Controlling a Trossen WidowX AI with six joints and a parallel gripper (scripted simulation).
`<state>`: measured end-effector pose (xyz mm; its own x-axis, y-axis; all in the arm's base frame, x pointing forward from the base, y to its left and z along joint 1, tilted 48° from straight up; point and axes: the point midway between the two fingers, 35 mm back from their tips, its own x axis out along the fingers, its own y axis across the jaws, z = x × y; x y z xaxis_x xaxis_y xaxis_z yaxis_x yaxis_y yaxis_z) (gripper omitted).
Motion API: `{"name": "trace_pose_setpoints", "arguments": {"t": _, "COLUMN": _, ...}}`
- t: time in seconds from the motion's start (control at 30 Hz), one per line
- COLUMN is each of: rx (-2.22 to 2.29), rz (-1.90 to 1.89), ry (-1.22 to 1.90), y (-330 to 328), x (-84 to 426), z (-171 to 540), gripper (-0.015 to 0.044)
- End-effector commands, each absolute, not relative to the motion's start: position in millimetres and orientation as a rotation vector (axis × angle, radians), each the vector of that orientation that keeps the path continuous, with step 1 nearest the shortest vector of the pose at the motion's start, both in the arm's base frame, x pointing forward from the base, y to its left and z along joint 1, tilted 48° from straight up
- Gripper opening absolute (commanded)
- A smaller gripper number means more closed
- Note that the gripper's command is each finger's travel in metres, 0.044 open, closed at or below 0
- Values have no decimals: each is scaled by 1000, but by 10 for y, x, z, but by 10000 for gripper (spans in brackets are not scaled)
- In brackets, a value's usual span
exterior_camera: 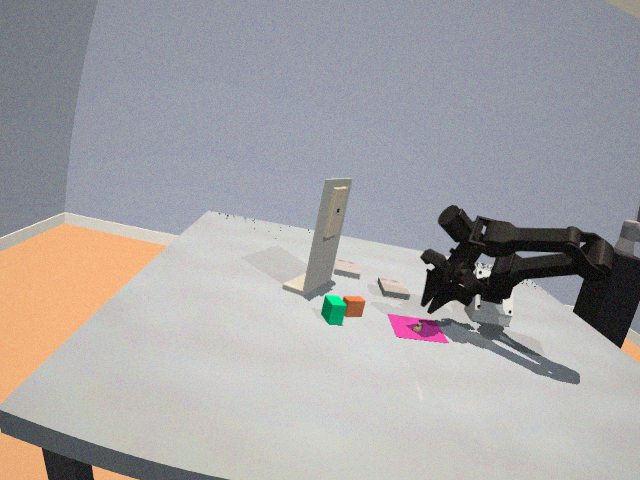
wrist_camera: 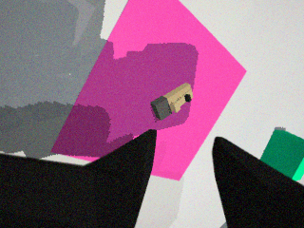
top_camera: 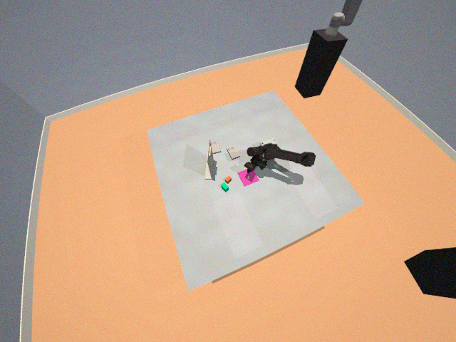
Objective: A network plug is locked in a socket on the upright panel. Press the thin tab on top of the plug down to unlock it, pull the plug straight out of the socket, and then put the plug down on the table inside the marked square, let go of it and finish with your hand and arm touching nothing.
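My gripper hangs released above the plug, which lies alone inside the pink square, so I touch nothing.

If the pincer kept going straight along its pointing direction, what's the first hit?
Probably the marked square on the table, near the plug lying inside it. The open pincer points down at that patch; exact depth is unclear.

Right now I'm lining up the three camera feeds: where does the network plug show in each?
Top: the plug is a tiny speck on the pink square, just below the gripper.
Exterior: a small tan piece on the square, right of centre, below the fingertips.
Wrist: tan with a grey end, centre frame, above the two dark fingers.
Shared landmark: the green cube.
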<state>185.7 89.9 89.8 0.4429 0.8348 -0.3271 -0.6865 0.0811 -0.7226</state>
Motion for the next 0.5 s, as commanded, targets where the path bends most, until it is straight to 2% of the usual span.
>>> {"name": "trace_pose_setpoints", "arguments": {"t": 0.0, "rx": -962, "rz": 1148, "ry": -191, "y": 877, "x": 1870, "z": 918, "gripper": 156}}
{"name": "trace_pose_setpoints", "arguments": {"t": 0.47, "rx": -972, "rz": 1155, "ry": -175, "y": 800, "x": 1872, "z": 932, "gripper": 156}}
